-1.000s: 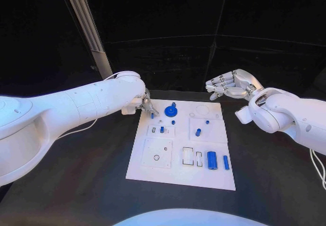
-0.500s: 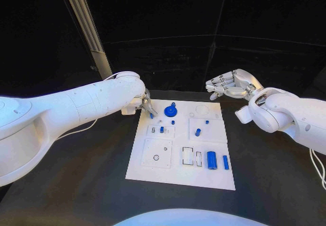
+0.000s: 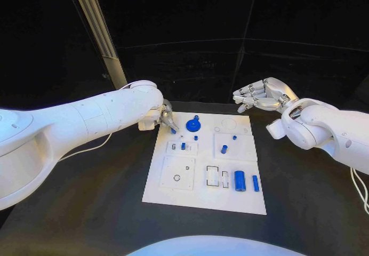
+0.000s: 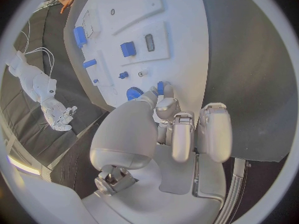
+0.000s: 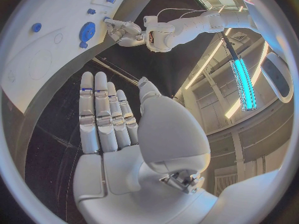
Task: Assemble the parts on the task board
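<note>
- The left hand (image 3: 163,118) hangs at the far left corner of the task board (image 3: 173,200), fingers drawn together. In the left wrist view a small blue peg (image 4: 161,87) sits pinched at its fingertips (image 4: 166,103), just above the board's edge.
- Just beside that hand, on the board's far edge, a blue gear (image 3: 193,126) sits flat with a short blue pin (image 3: 197,117) behind it. It looks seated, though I cannot tell for sure.
- In the left block below, a small blue piece (image 3: 183,146) stands near an empty slot outline, and another short peg (image 3: 195,138) is close by.
- The square plate (image 3: 178,173) nearer the robot has open holes with nothing in them.
- Mid-board, two rectangular recesses (image 3: 217,178) are unfilled.
- To their right a blue cylinder (image 3: 240,181) and a slim blue bar (image 3: 255,184) lie loose on the board, apparently not yet placed.
- A blue peg (image 3: 224,150) and a tiny one (image 3: 234,138) stand in the right block; the round recess (image 3: 229,126) beyond is empty.
- The right hand (image 3: 261,95) hovers off the board over the desk (image 3: 307,213), fingers apart, palm empty.
- Judged overall: early to midway, with most recesses left to fill.
</note>
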`<state>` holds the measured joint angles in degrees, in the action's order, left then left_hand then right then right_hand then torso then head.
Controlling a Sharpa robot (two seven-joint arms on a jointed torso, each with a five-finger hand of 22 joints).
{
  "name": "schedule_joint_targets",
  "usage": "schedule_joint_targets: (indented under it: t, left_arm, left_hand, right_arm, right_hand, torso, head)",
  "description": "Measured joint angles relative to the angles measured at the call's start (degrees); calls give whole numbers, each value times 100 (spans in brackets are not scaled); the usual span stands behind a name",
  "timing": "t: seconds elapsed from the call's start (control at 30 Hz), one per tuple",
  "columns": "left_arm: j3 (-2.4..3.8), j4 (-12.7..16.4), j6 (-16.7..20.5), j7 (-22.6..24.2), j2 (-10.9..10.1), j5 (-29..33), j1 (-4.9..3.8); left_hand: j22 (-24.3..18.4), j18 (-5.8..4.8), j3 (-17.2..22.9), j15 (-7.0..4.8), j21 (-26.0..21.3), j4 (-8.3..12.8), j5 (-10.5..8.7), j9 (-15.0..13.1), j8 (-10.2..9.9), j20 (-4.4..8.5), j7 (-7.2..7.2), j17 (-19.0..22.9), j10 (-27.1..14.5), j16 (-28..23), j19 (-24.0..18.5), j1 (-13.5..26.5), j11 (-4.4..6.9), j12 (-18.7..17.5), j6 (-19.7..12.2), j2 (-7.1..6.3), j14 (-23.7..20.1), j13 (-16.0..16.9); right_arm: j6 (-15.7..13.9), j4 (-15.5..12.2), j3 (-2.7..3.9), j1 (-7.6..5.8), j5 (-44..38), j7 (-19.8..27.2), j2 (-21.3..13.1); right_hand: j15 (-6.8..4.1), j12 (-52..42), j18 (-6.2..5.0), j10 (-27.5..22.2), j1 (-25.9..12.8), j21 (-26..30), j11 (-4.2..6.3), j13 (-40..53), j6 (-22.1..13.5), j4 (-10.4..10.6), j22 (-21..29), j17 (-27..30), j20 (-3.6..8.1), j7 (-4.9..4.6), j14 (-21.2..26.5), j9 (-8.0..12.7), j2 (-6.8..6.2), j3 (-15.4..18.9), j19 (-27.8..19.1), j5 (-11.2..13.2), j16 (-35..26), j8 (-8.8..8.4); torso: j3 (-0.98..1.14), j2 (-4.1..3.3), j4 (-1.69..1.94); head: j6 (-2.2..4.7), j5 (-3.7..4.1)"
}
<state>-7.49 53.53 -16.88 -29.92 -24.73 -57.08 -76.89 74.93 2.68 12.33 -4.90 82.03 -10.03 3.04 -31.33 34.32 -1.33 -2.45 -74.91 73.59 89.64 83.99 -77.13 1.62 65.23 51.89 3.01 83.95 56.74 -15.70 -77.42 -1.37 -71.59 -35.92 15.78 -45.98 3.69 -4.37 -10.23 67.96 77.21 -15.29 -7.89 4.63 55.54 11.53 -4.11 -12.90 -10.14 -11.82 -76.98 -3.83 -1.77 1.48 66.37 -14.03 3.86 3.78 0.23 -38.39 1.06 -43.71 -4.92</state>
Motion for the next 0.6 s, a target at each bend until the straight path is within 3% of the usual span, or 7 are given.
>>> schedule_joint_targets:
  t: [0.13, 0.33, 0.6]
  left_arm:
    - [2, 200, 81, 46, -145, 58, -6]
    - [4, 610, 289, 80, -429, 107, -57]
    - [-3, 1194, 634, 114, -795, 98, -63]
  left_hand:
    - [0, 0, 111, 0, 0, -93, -1, 1, 38, 0, -9, 0, 2, 0, 0, 42, 2, 0, -9, -45, 0, -1]
    - [0, -1, 424, 0, 0, -18, -1, -23, 84, 0, 12, 0, 35, 0, 0, 199, 33, 0, 13, -204, 0, -1]
    - [0, 0, 649, 0, 0, 52, -18, -41, 113, 0, 11, 0, 81, 0, 0, 289, 39, 0, 15, -295, 0, 10]
  right_arm:
    - [4, 6, 0, 0, 0, -1, 2]
    - [9, 8, 0, 0, 0, -2, 1]
    - [14, 11, 0, 0, 0, -3, -9]
  right_hand:
    - [0, 0, 0, 0, 0, 0, 0, 0, 0, -16, 0, 0, 0, 0, 0, 0, 0, 16, 0, -23, 0, 0]
    - [0, 0, 0, 0, 0, 0, 0, 0, 0, -16, 0, 0, 0, 0, 0, 0, 0, 16, 0, -23, 0, 0]
    - [0, 0, 0, 0, 0, 0, 0, 0, 0, -16, 5, 0, 0, 0, 0, 0, 0, 16, 0, -23, 0, 0]
  torso:
    - [3, 1, 7]
    - [6, 5, 10]
    - [-1, 5, 10]
  head:
    - [-4, -5]
    - [-7, -27]
    - [-4, -45]
